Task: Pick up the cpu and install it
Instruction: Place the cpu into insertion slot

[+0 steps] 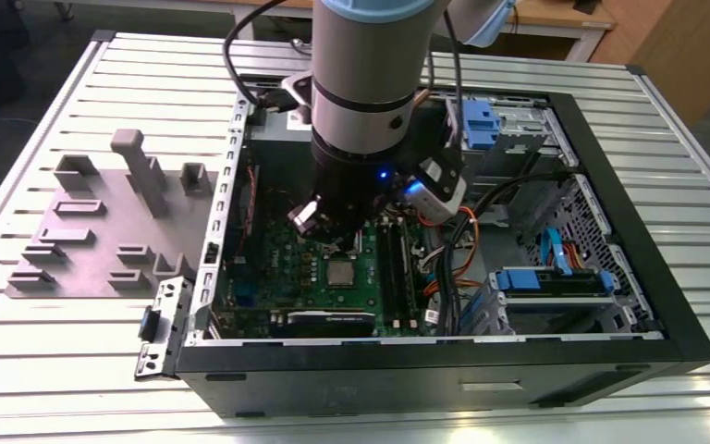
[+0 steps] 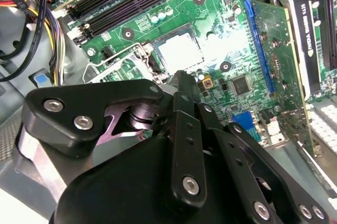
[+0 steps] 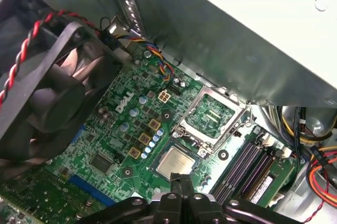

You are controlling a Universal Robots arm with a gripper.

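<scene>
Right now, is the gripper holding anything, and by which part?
Nothing is held: the cpu lies flat on the motherboard, and the shut gripper hovers over it.

Open black computer case (image 1: 368,384) on slatted metal table (image 1: 145,83). Grey tray (image 1: 84,240) with raised blocks just beside case, on exterior view's left. Inside: green motherboard (image 3: 116,124), black fan (image 3: 52,87), silver socket frame (image 3: 213,116), memory slots (image 3: 242,166), expansion card (image 2: 295,45), coloured cables (image 3: 316,166). 2 blue drive brackets (image 1: 553,280).

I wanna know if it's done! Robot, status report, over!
Gripper shut, just above small silvery square cpu. Cpu flat on green motherboard, silver metal socket frame open beside it. Nothing between.
</scene>
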